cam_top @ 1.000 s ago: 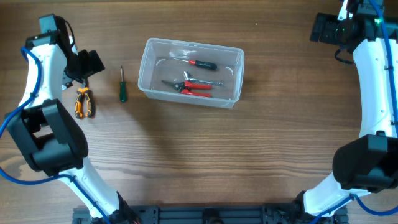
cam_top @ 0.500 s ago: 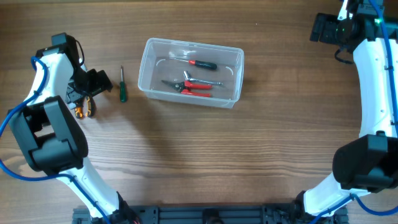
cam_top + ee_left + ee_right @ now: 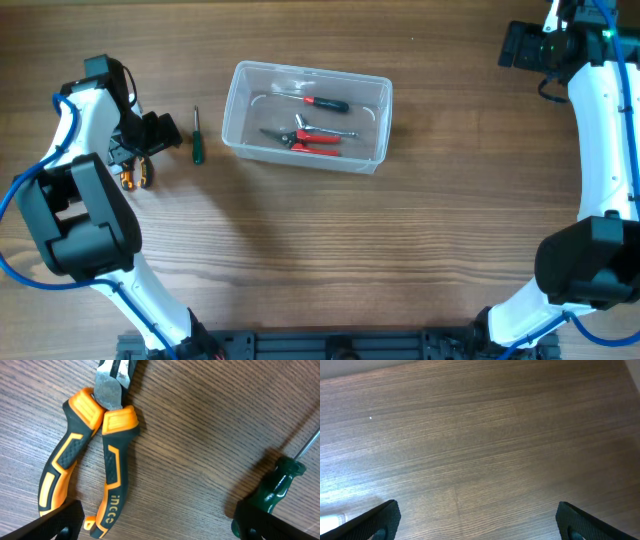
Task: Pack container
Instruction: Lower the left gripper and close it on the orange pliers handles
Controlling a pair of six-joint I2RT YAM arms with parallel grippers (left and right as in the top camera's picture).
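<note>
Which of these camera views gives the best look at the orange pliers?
The left wrist view: the pliers lie close up, both orange-and-black handles and part of the grey jaws clear. The overhead view shows only a small orange bit of them, partly under the left gripper. The right wrist view shows only table, no pliers.

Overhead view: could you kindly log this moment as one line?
left hand open over orange pliers | green screwdriver beside | container holds red tools | right hand open, empty
</note>
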